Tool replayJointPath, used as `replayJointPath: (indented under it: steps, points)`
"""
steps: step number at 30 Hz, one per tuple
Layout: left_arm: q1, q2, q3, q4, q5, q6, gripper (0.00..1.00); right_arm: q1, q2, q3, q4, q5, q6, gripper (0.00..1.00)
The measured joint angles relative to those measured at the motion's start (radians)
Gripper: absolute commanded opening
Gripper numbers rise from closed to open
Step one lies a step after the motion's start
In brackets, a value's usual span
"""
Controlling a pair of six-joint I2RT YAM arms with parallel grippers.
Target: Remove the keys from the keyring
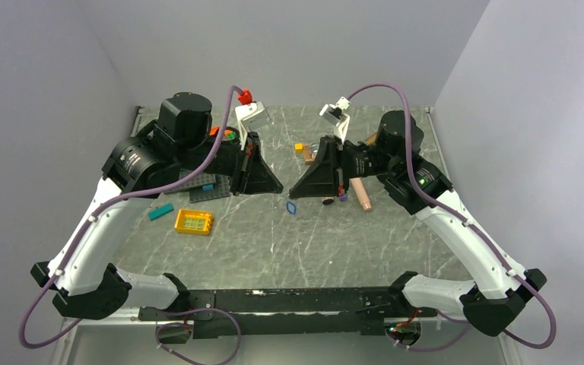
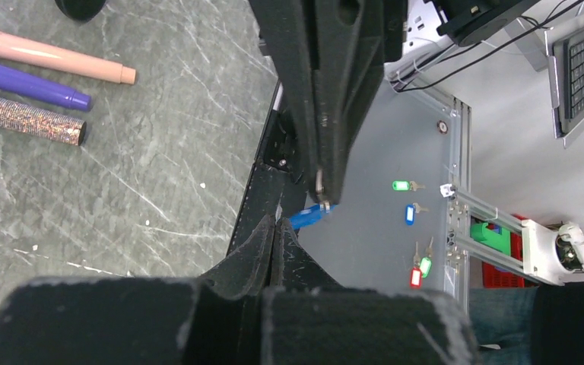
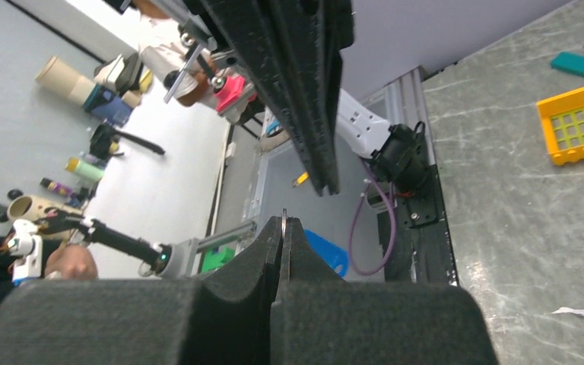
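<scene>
Beneath right gripper (image 1: 290, 195), keyring (image 1: 292, 207); tiny blue oval.

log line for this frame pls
left gripper: shut, load unclear | right gripper: shut on thin metal piece | keyring: beside the meeting tips, held or not unclear

2 arms (image 1: 91, 236) (image 1: 471, 236), 3 pens (image 2: 46, 53) (image 2: 23, 82) (image 2: 23, 115), 1 keyring (image 1: 292, 207)
</scene>
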Motion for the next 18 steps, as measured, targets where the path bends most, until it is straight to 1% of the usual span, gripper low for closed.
replayJointPath:
  steps: [5, 6, 7, 9, 10, 11, 12, 13, 15, 17, 18]
  points:
    - [0.003, 0.003, 0.000, -0.016, 0.000, 0.022, 0.00, 0.006, -0.001, 0.007, -0.030, -0.043, -0.015, 0.00]
    - [0.003, 0.003, 0.000, -0.024, -0.004, 0.027, 0.01, 0.006, -0.002, 0.007, -0.056, -0.046, -0.027, 0.00]
    - [0.003, 0.003, 0.000, -0.025, -0.005, 0.027, 0.12, 0.006, -0.002, 0.007, -0.056, -0.046, -0.027, 0.00]
    - [0.003, 0.002, -0.003, -0.021, -0.018, 0.021, 0.38, 0.007, -0.006, 0.007, -0.078, -0.024, -0.043, 0.00]
    - [0.003, -0.002, -0.012, -0.008, -0.026, 0.014, 0.49, 0.008, -0.010, 0.007, -0.092, -0.005, -0.050, 0.00]
    - [0.003, -0.011, -0.031, 0.014, -0.037, -0.002, 0.57, 0.008, -0.014, 0.007, -0.102, 0.014, -0.052, 0.00]
    - [0.003, -0.025, -0.059, 0.041, -0.049, -0.022, 0.61, 0.008, -0.020, 0.006, -0.110, 0.041, -0.054, 0.00]
    - [0.003, -0.047, -0.101, 0.078, -0.066, -0.054, 0.64, 0.009, -0.026, 0.005, -0.110, 0.069, -0.052, 0.00]
    - [0.004, -0.082, -0.161, 0.125, -0.085, -0.090, 0.65, 0.009, -0.045, -0.010, -0.098, 0.119, -0.040, 0.00]
    - [0.004, -0.119, -0.216, 0.181, -0.108, -0.137, 0.62, 0.009, -0.064, -0.029, -0.081, 0.155, -0.023, 0.00]
    - [0.004, -0.136, -0.234, 0.206, -0.117, -0.159, 0.58, 0.009, -0.072, -0.038, -0.068, 0.174, -0.015, 0.00]
